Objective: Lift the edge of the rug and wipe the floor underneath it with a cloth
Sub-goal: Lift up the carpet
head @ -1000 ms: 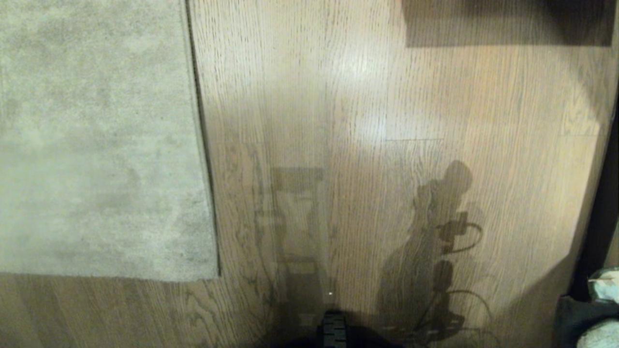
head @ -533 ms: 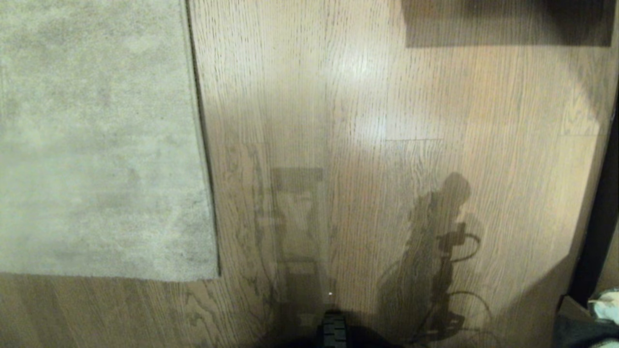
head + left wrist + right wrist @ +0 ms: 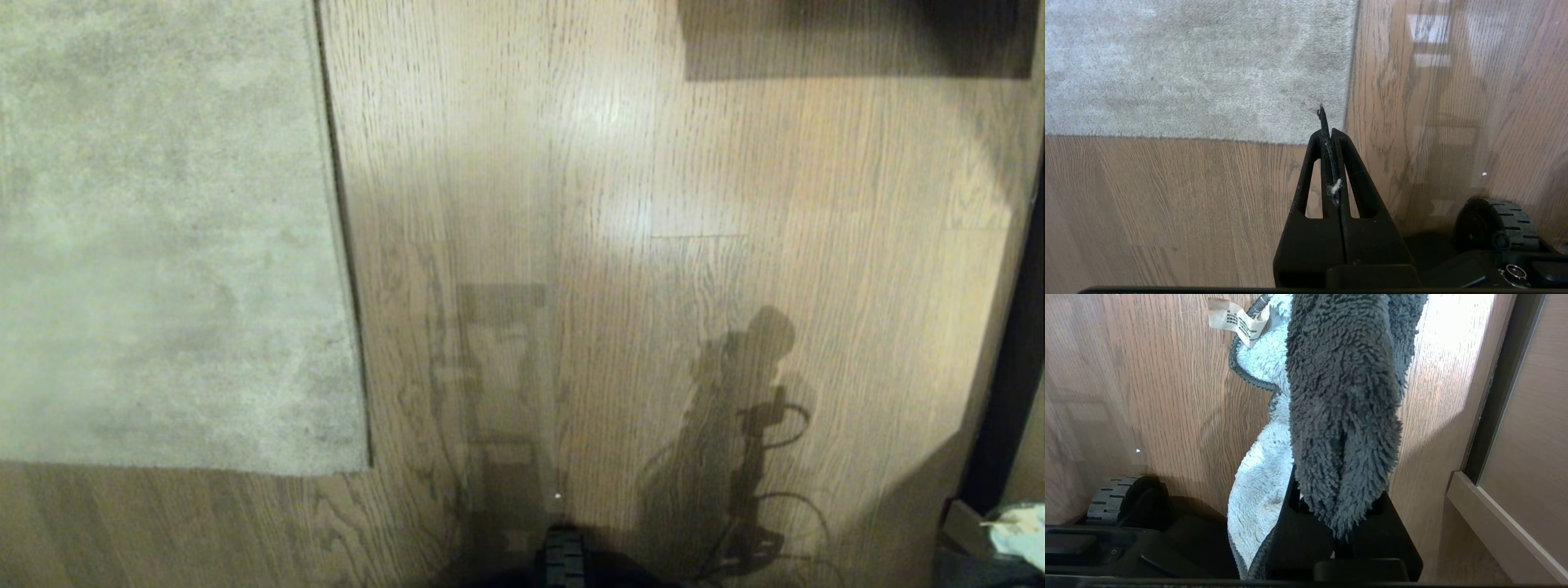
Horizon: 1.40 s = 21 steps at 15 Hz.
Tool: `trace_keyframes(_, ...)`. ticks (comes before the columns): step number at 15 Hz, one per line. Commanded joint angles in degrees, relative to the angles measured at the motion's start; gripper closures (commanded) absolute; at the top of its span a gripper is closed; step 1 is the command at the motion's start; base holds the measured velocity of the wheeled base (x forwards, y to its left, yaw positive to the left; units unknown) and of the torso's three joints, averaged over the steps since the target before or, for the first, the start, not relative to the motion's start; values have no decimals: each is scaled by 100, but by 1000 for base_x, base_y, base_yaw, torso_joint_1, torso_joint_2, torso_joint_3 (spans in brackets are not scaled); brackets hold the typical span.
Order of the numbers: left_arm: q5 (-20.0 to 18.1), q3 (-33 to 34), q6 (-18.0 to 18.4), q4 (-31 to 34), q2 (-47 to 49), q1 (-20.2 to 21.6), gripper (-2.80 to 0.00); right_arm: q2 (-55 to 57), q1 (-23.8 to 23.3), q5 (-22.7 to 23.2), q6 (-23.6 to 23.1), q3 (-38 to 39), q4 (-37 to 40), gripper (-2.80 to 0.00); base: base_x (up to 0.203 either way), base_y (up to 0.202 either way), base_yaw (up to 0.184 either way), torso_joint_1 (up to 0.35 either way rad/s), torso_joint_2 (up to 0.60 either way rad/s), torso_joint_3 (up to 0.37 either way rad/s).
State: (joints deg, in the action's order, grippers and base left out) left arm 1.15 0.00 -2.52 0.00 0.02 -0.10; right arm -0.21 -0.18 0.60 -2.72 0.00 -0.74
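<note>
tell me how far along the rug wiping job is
Done: the right claw is shut on the cloth, off at the head view's lower right. In hand: nothing else; the left claw is shut and empty above the floor, pointing at the rug corner. Left: the rug edge lies flat, so lifting and wiping underneath are not yet done.

**Off to the sides: skirting and a shadowed block**

Pale beige flat skirting board (image 3: 1490,526) runs along the right-hand boundary, a dark vertical strip (image 3: 1008,384) standing just above it; a dark rectangular shadowed block (image 3: 849,39) sits far back, upper right.
</note>
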Motion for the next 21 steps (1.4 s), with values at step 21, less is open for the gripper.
trace_keyframes(21, -1, 0, 5, 0, 6, 1, 0, 21, 1, 11, -1, 0, -5, 0, 0, 0, 0, 0, 0, 0)
